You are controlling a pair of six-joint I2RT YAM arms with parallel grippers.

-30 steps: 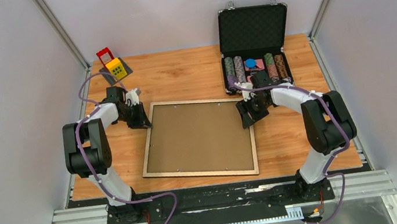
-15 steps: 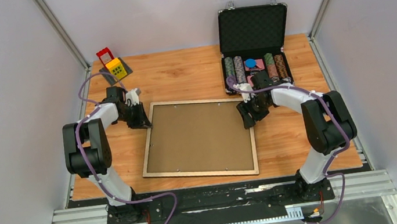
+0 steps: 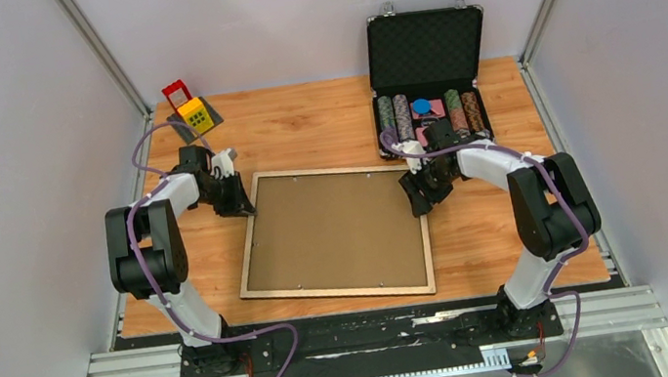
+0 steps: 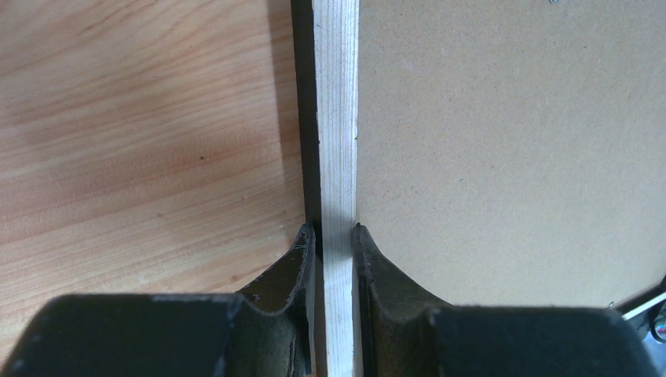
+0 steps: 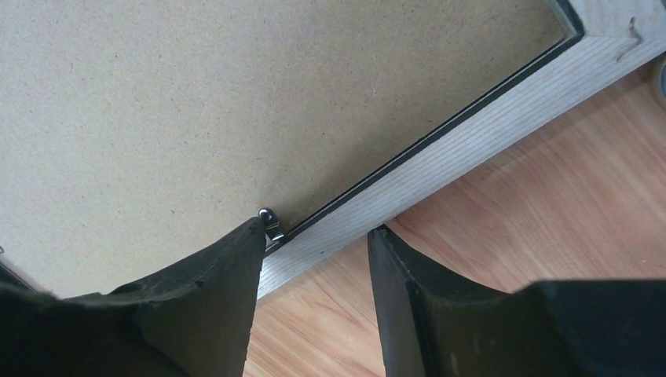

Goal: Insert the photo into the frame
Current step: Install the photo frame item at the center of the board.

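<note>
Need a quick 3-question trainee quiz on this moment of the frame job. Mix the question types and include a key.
1. True or false: the left gripper is clamped on the left rail of the frame.
2. Multiple choice: what lies face-up inside the frame? A) a glossy tree print B) the brown backing board C) bare glass
3. Fill in: the right gripper straddles the right rail with its jaws ____.

Key: 1 true; 2 B; 3 open
</note>
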